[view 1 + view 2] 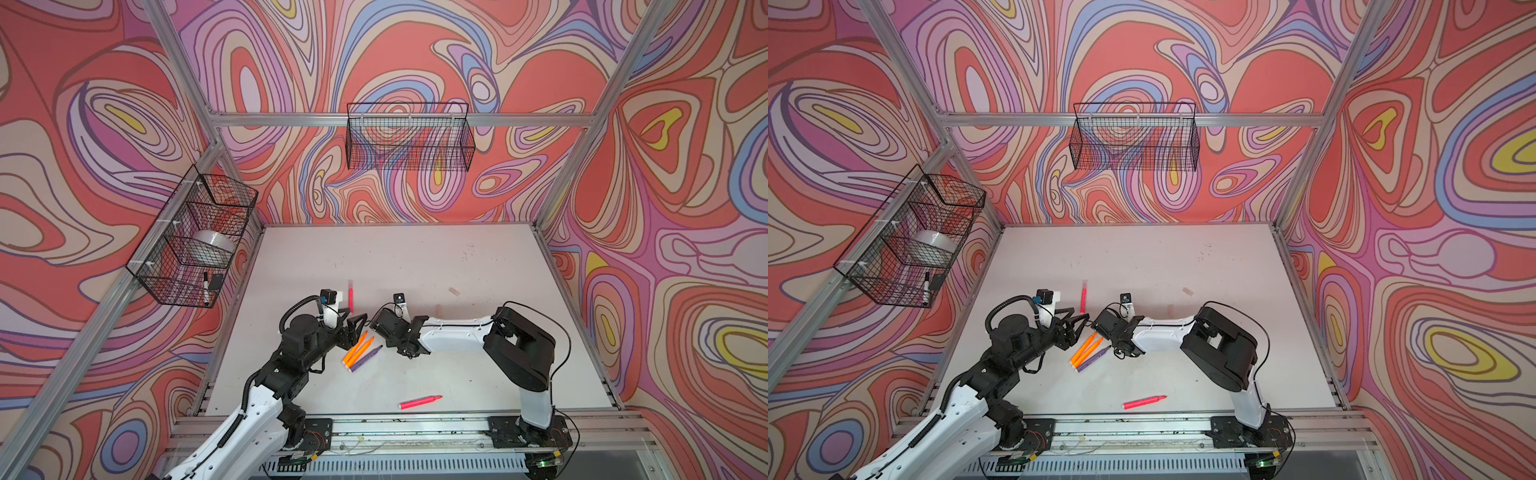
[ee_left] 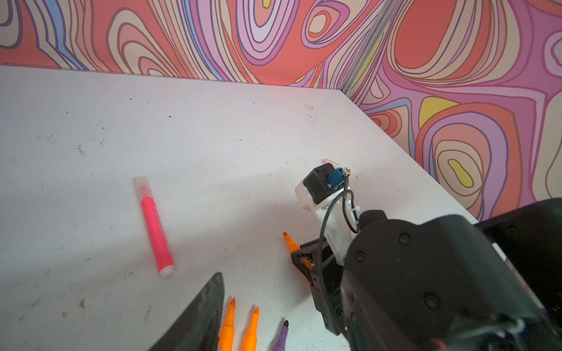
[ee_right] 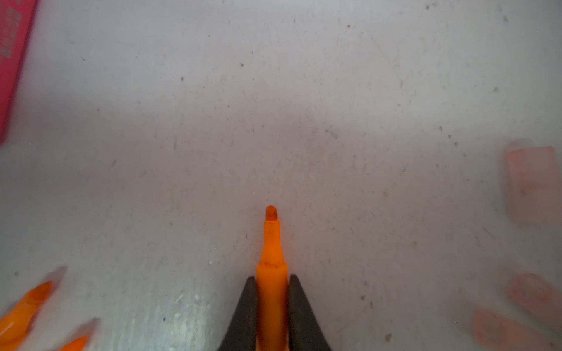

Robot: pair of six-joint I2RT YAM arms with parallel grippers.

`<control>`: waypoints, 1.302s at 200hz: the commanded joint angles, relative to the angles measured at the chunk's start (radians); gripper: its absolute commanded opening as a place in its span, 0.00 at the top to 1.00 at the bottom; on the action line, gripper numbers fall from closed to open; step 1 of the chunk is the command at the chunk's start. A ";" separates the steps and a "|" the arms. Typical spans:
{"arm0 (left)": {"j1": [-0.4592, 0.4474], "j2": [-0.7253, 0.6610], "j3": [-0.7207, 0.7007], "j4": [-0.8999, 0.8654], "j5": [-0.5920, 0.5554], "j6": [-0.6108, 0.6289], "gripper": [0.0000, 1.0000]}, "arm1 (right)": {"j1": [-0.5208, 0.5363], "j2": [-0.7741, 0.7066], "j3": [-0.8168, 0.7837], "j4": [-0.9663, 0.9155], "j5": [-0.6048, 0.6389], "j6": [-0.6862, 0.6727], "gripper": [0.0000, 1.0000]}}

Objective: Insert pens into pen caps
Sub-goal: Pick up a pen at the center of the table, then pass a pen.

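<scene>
One orange pen [image 3: 270, 243] is pinched in the right gripper [image 3: 272, 277], tip protruding; left gripper [image 1: 357, 330] spread and empty, beside two orange pens [image 1: 355, 347] and a purple pen [image 1: 365, 357] lying on the table [image 1: 374, 257]

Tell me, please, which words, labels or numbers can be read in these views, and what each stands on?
No text is legible anywhere.
Capped pink pen: faint print along the barrel, too blurred to read.
Pink barrel at the right wrist view's edge: white lettering, blurred, unreadable.
White marker in the wire basket: too small to show any label.
</scene>
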 commanded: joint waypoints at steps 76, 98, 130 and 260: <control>0.002 0.084 0.072 0.222 0.217 -0.168 0.38 | -0.081 -0.377 -0.188 0.350 0.003 -0.121 1.00; 0.002 0.123 0.081 0.317 0.281 -0.190 0.37 | -0.086 -0.451 -0.220 0.488 0.014 -0.185 1.00; 0.000 0.203 0.106 0.411 0.370 -0.212 0.37 | -0.086 -0.521 -0.281 0.689 -0.039 -0.233 1.00; -0.016 0.299 0.120 0.405 0.337 -0.177 0.40 | -0.086 -0.553 -0.361 0.999 -0.337 -0.249 1.00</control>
